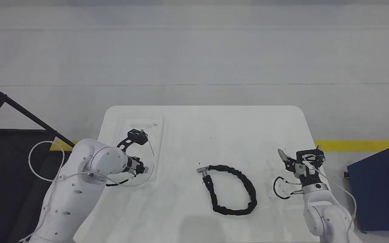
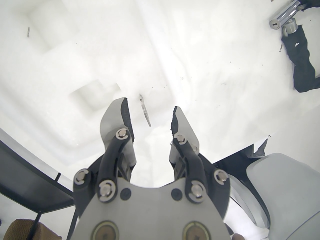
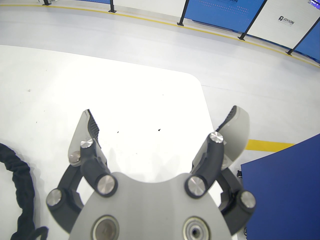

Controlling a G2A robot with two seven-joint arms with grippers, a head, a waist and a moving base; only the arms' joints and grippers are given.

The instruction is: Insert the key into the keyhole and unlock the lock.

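A small silver key (image 2: 145, 112) stands on edge in a slot of the white foam tray (image 2: 75, 51). My left gripper (image 2: 150, 108) is open just over it, one finger on each side, not touching. In the top view this gripper (image 1: 137, 165) hangs over the tray's (image 1: 153, 121) near end. The chain lock (image 1: 231, 188), a black-sleeved loop, lies mid-table; its chrome cylinder (image 2: 285, 16) shows the keyhole (image 2: 274, 24) at its end. My right gripper (image 3: 161, 111) is open and holds nothing near the table's right edge (image 1: 299, 157), with the black chain (image 3: 22, 176) off to one side.
The white table (image 1: 243, 133) is bare between the tray and the lock. A dark blue panel (image 3: 282, 196) stands beyond the right edge. A black frame (image 2: 30, 176) runs below the table's left edge.
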